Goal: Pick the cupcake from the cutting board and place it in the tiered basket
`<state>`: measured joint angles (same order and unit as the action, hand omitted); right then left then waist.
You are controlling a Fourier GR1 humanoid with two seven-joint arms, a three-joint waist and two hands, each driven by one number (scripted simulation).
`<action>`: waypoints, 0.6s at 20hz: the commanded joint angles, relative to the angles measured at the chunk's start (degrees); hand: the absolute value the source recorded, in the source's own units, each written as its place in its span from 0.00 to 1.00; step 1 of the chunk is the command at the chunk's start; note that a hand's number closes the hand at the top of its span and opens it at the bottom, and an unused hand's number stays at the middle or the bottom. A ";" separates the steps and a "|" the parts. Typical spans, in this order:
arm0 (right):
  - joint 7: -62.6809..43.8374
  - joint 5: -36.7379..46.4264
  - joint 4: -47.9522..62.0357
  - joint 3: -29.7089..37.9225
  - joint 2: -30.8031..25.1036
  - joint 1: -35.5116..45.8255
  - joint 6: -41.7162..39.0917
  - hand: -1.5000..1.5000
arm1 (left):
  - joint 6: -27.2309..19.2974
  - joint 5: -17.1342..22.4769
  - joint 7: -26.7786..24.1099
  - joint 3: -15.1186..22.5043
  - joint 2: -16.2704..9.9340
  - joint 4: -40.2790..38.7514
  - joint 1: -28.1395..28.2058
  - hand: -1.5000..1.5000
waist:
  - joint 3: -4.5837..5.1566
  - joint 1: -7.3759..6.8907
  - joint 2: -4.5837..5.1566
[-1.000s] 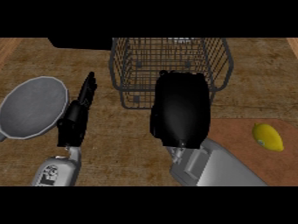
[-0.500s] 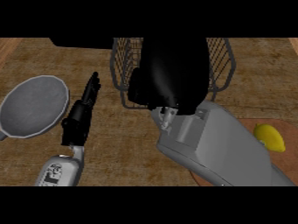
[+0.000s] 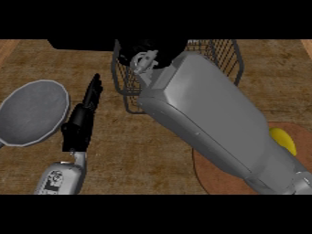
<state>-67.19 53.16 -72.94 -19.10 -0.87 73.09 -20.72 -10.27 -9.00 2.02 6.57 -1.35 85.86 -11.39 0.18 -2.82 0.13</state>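
A: Cupcake — where is it?

B: Out of sight. The right hand [image 3: 145, 54] reaches over the basket [image 3: 227, 59], and its forearm covers most of it. I can't tell how its fingers are set.

A: And the board [image 3: 307, 151]?

B: No cupcake shows on the bare part, only a yellow thing [image 3: 284, 140].

A: The left hand [image 3: 84, 116]?

B: Fingers straight, held above the tabletop [image 3: 138, 155] beside the pan [image 3: 31, 112]. The right is far nearer the basket.
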 commanded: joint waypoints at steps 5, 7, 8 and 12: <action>-5.17 2.59 14.96 1.22 0.83 4.78 5.06 1.00 | 0.80 0.52 0.63 -0.76 -1.41 2.69 2.82 0.50 | -0.08 0.80 0.08; 1.12 6.22 15.93 2.91 0.06 1.67 7.08 1.00 | 0.22 0.04 3.20 -0.48 -1.14 4.79 2.16 0.50 | -0.16 1.81 -0.01; -1.79 4.59 18.29 2.42 0.83 4.48 6.85 1.00 | -0.34 -0.52 -0.88 -0.69 -0.62 0.67 2.45 0.50 | -0.09 1.44 0.14; -1.24 4.49 18.80 10.04 0.84 0.56 13.44 1.00 | 0.36 0.33 2.70 -1.71 -1.70 3.79 0.64 0.50 | -0.18 1.73 0.16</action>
<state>-61.63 58.04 -55.65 -13.29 -0.64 76.09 -14.93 -9.64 -8.30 3.90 4.84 -3.02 89.05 -10.17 0.06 -1.33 0.21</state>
